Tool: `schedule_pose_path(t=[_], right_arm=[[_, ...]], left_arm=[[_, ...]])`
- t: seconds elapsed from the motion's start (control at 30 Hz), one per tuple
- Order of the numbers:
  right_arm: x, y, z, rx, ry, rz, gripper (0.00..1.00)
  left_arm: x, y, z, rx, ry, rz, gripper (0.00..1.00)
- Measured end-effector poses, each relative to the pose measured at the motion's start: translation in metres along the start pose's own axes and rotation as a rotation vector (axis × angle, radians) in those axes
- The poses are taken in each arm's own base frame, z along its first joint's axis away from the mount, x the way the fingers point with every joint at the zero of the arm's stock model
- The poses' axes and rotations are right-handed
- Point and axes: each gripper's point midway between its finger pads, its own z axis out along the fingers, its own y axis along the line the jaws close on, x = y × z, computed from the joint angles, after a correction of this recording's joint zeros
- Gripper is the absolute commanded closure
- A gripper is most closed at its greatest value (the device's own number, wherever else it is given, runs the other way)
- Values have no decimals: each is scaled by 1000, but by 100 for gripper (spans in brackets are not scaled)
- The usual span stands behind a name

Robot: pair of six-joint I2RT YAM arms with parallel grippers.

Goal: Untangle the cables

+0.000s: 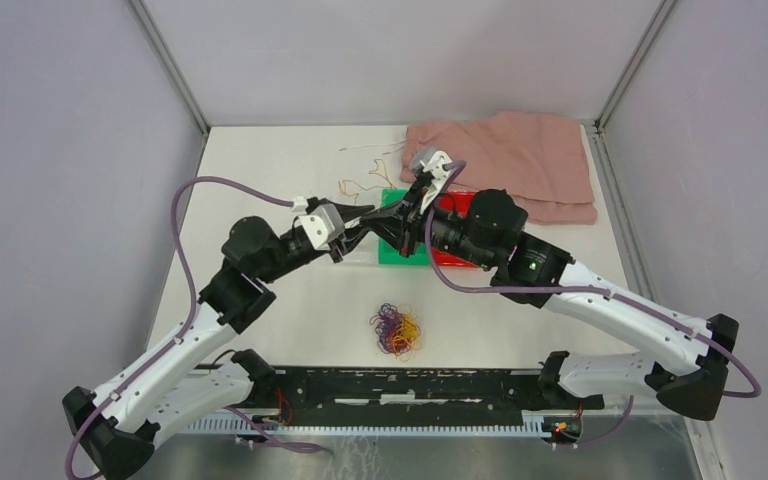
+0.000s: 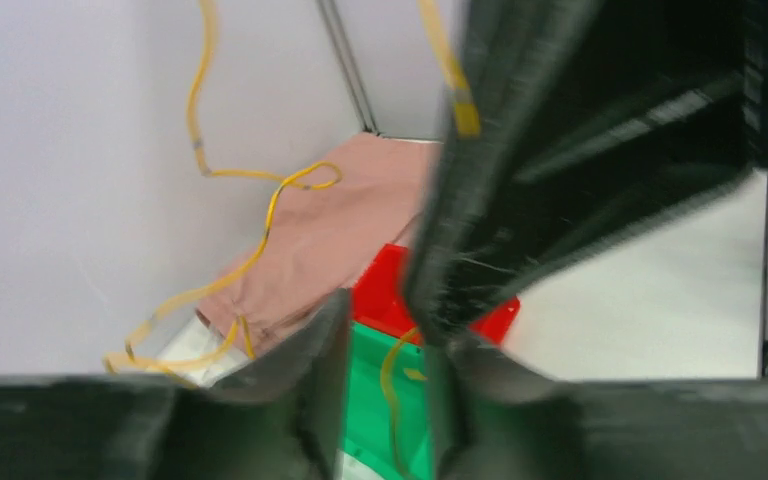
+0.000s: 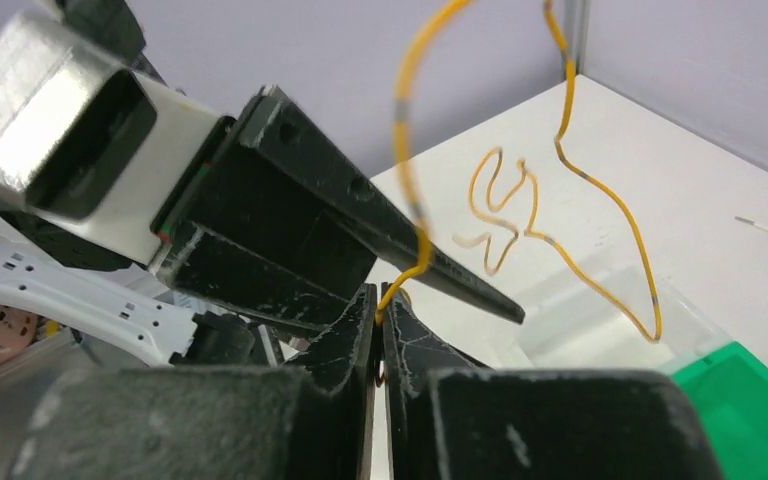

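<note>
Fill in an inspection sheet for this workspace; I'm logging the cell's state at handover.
Surface: white table, no spills seen.
Job's things: tangled clump of cables near the arm bases; one yellow wire lifted, its loose part hanging farther back.
Clutter: pink cloth far right; green bin and red bin beneath the grippers.
Grippers: right gripper shut on the yellow wire; left gripper open, wire between its fingers.
Cables: purple arm leads loop free.
Surroundings: grey enclosure walls; bins with things in them beyond the table.
</note>
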Motion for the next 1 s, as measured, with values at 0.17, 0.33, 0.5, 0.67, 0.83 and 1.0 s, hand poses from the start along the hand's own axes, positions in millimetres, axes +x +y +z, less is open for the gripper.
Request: schedule_pose_path(t=[0.17, 0.33, 0.5, 0.67, 0.83, 1.0], right_arm=[[0, 1, -1, 8, -19, 29, 59], [5, -9, -10, 75, -20, 69, 30], [17, -24, -31, 176, 8, 104, 21], [38, -21, -60, 170, 62, 139, 13], [62, -3, -71, 76, 181, 172, 10], [78, 17, -86, -63, 302, 215, 11]], left_arm=[[2, -10, 0, 65, 3, 48, 97], [3, -12, -1, 78, 9, 74, 97], [-4, -9, -5, 68, -6, 110, 97], [-9, -5, -7, 51, -9, 138, 97], [-18, -1, -5, 46, -12, 139, 97], [-26, 2, -2, 47, -11, 129, 97]])
